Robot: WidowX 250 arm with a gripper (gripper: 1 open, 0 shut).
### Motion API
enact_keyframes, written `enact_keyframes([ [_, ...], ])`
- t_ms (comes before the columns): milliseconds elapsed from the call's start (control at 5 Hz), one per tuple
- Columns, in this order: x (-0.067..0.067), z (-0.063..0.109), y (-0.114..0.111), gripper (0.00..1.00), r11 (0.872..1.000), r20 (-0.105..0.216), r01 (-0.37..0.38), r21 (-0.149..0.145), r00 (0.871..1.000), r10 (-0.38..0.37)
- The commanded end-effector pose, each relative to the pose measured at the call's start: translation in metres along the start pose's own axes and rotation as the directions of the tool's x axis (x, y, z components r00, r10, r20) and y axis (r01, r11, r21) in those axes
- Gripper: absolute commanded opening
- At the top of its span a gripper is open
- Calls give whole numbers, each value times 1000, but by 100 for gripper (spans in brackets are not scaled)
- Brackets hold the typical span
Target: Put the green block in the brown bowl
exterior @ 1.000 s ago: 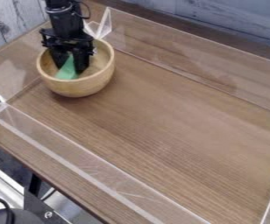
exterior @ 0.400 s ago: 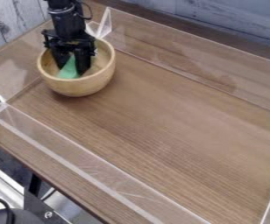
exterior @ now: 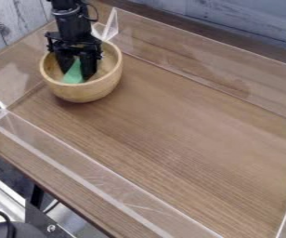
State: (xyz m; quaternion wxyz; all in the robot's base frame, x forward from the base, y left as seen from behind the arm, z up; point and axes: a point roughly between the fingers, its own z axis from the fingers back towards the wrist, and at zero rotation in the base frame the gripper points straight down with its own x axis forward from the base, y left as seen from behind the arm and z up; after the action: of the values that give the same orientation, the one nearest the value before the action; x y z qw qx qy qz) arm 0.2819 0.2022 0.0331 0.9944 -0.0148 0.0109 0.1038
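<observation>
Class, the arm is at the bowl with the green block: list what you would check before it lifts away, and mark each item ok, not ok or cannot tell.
1. Green block inside the brown bowl: ok.
2. Block resting on the bowl floor: cannot tell.
3. Hand fingers clear of the block: cannot tell, they straddle it closely.
4. Bowl upright on the table: ok.
5. Hand pointing straight down over the bowl: ok.

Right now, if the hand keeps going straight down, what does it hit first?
Most likely the small bright green block lying between its fingers inside the round light-brown wooden bowl; depth is unclear, so the hand may already touch it.
</observation>
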Motion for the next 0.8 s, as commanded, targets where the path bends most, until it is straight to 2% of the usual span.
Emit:
enact_keyframes([
  [0,6,8,17,0,999,39,-22,32,999,20],
  [200,6,14,15,100,999,43,-21,27,999,20],
  [600,5,29,11,100,1000,57,-22,17,998,21],
])
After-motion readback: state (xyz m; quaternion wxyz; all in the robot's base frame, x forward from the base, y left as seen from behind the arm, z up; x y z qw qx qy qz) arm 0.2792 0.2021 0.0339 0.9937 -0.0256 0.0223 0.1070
